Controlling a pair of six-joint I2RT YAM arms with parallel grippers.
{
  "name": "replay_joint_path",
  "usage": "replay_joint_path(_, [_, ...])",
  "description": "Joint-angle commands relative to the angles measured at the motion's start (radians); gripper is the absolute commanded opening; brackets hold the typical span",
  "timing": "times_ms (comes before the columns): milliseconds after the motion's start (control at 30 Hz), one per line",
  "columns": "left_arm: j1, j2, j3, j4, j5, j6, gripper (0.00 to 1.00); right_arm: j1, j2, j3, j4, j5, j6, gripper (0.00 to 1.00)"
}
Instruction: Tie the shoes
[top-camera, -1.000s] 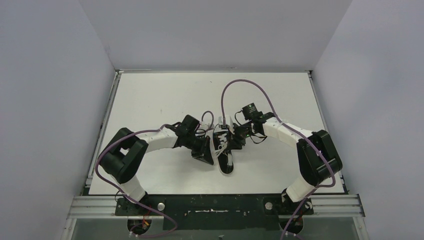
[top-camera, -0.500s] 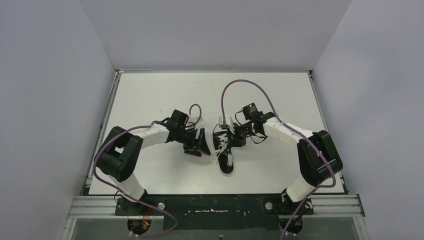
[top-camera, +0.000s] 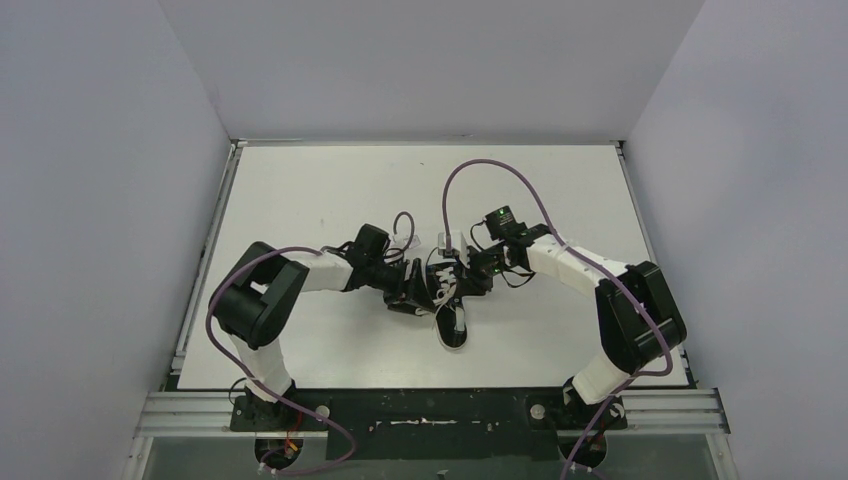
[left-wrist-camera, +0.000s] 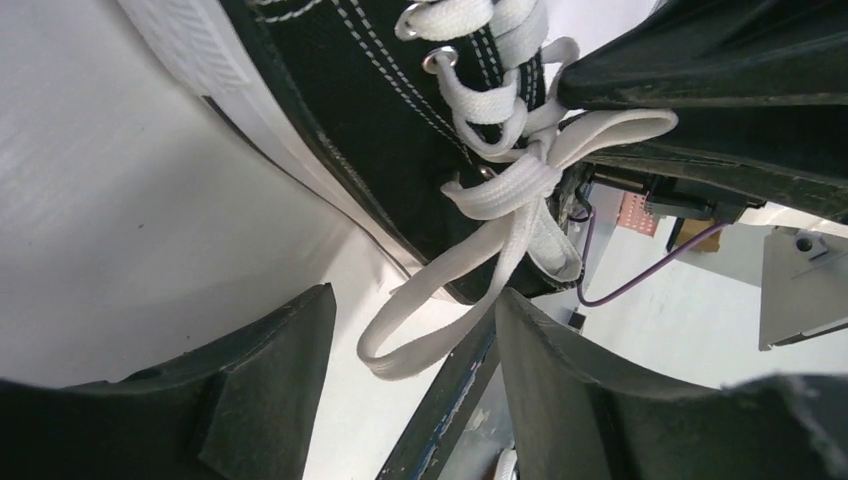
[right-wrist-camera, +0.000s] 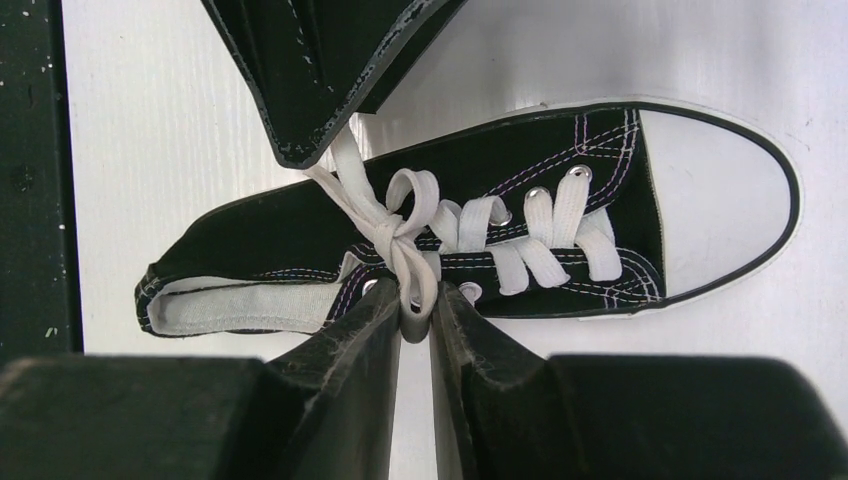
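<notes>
The shoe (top-camera: 455, 325) is a small black sneaker with white laces and a white toe cap, lying mid-table with its toe away from the arm bases. A bow knot (right-wrist-camera: 400, 240) sits at the top eyelets. My right gripper (right-wrist-camera: 417, 300) is shut on one lace loop (right-wrist-camera: 415, 305) at the shoe's (right-wrist-camera: 280, 235) side. My left gripper (left-wrist-camera: 412, 300) stands open on the opposite side of the shoe (left-wrist-camera: 370, 120). The other lace loop (left-wrist-camera: 440, 310) hangs between its fingers (left-wrist-camera: 260, 390) without being pinched. From above, both grippers (top-camera: 415, 293) (top-camera: 463, 280) flank the shoe.
The white table (top-camera: 330, 190) is enclosed by grey walls on three sides. A black and metal rail (top-camera: 430, 410) runs along its near edge by the arm bases. Purple cables (top-camera: 480, 165) arc above the right arm.
The left gripper opened and drew back to the left, then came back to the shoe with its jaws around a lace loop. The right gripper stayed at the shoe.
</notes>
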Motion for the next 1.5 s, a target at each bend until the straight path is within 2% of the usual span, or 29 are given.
replay_joint_path(0, [0.004, 0.008, -0.019, 0.109, 0.039, -0.033, 0.53, 0.001, -0.062, 0.023, 0.026, -0.006, 0.006, 0.17])
replay_joint_path(233, [0.017, 0.000, -0.034, 0.106, 0.039, -0.028, 0.25, 0.001, -0.073, 0.034, 0.015, -0.009, 0.012, 0.06])
replay_joint_path(333, [0.021, 0.002, -0.031, 0.086, 0.040, -0.014, 0.09, 0.000, -0.073, 0.033, 0.013, -0.007, 0.020, 0.00])
replay_joint_path(433, [0.020, 0.008, -0.027, 0.082, 0.034, -0.014, 0.00, -0.001, -0.069, 0.033, 0.008, 0.012, 0.033, 0.00])
replay_joint_path(667, [0.018, 0.026, -0.019, -0.014, -0.040, 0.035, 0.00, -0.055, -0.093, -0.039, 0.043, 0.117, 0.151, 0.00])
replay_joint_path(800, [0.018, 0.029, -0.023, -0.136, -0.116, 0.076, 0.00, -0.114, -0.134, -0.114, 0.116, 0.135, 0.217, 0.00])
replay_joint_path(1033, [0.008, 0.056, -0.047, -0.102, -0.156, 0.063, 0.00, -0.115, -0.086, -0.116, 0.131, 0.162, 0.214, 0.00])
replay_joint_path(1267, [0.006, 0.053, -0.025, -0.159, -0.175, 0.105, 0.00, -0.106, -0.036, -0.074, 0.104, 0.177, 0.237, 0.00])
replay_joint_path(1300, [0.005, 0.040, -0.013, -0.180, -0.171, 0.115, 0.02, -0.101, -0.046, -0.061, 0.095, 0.166, 0.266, 0.05])
replay_joint_path(1333, [0.004, 0.016, -0.002, -0.209, -0.182, 0.129, 0.23, -0.088, -0.073, -0.051, 0.091, 0.172, 0.331, 0.68])
replay_joint_path(1367, [0.004, -0.037, 0.011, -0.249, -0.208, 0.150, 0.45, -0.065, -0.113, -0.045, 0.088, 0.204, 0.392, 0.96])
replay_joint_path(1400, [0.004, -0.081, 0.028, -0.291, -0.239, 0.168, 0.55, -0.049, -0.165, -0.037, 0.075, 0.239, 0.456, 1.00])
replay_joint_path(1467, [0.009, -0.164, 0.068, -0.371, -0.290, 0.194, 0.70, -0.032, -0.249, -0.018, 0.034, 0.290, 0.569, 1.00])
